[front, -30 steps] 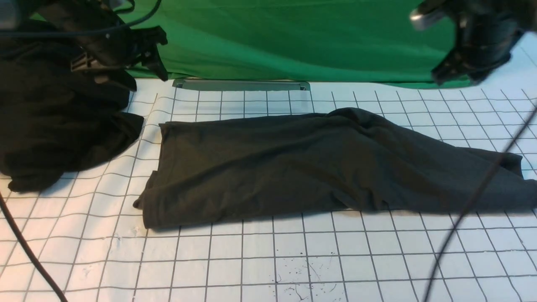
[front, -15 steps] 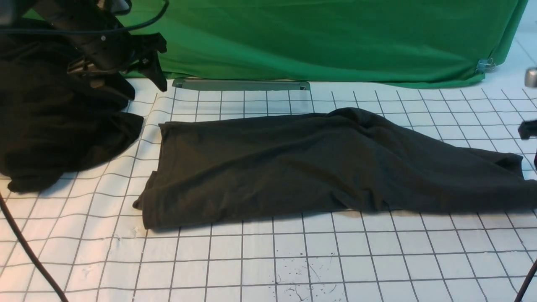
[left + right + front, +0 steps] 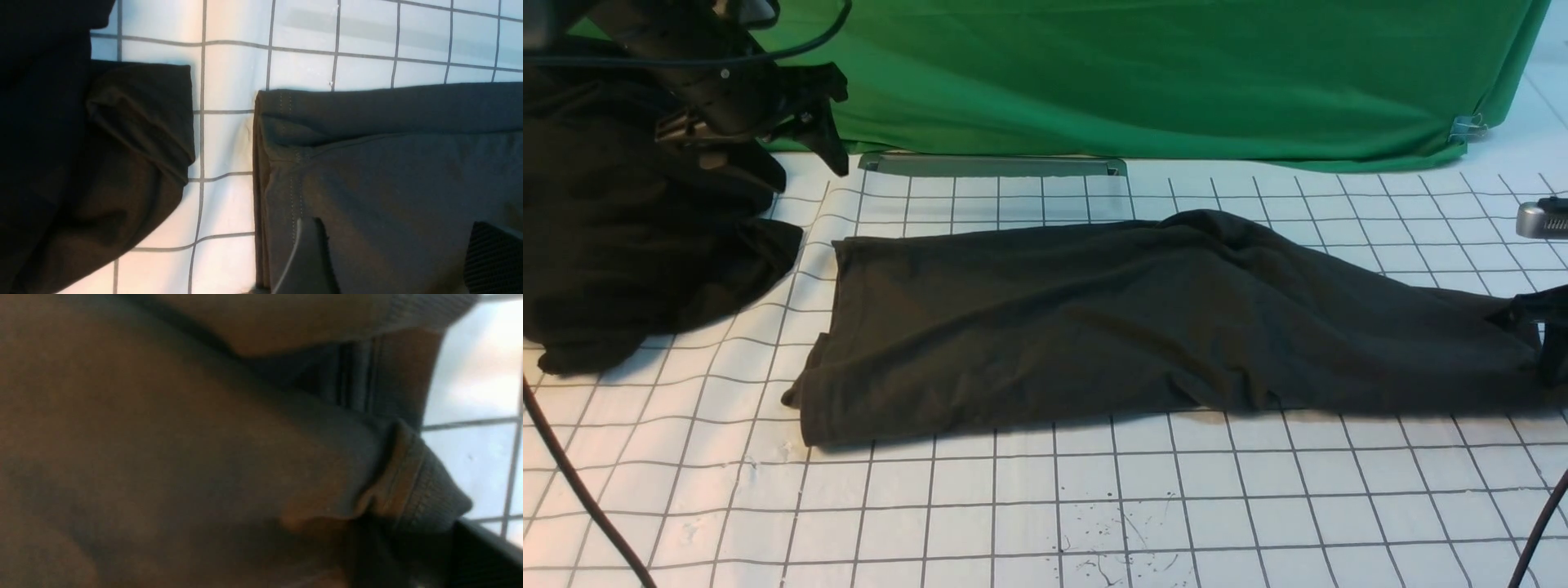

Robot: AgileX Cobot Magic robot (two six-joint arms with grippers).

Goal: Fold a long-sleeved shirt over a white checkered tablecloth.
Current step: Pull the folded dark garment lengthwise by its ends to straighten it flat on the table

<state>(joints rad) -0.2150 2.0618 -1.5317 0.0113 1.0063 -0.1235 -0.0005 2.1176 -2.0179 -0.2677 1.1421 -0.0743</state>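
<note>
One long-sleeved shirt (image 3: 1143, 318) lies as a long band across the middle of the one white checkered tablecloth (image 3: 1094, 506) covering the surface. One black heap (image 3: 629, 245) sits near its left edge, with a strip of grid between them. Bare cloth runs wide along the near side. Of the two pincers, the left pincer (image 3: 394, 228) hangs raised with its jaws spread wide. The right pincer (image 3: 1553, 351) meets the shirt's right end, and I cannot tell its grip.

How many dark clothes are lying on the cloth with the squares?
2. The long-sleeved shirt lies across the middle; a black heap sits at the far left. The heap could hide more pieces.
</note>
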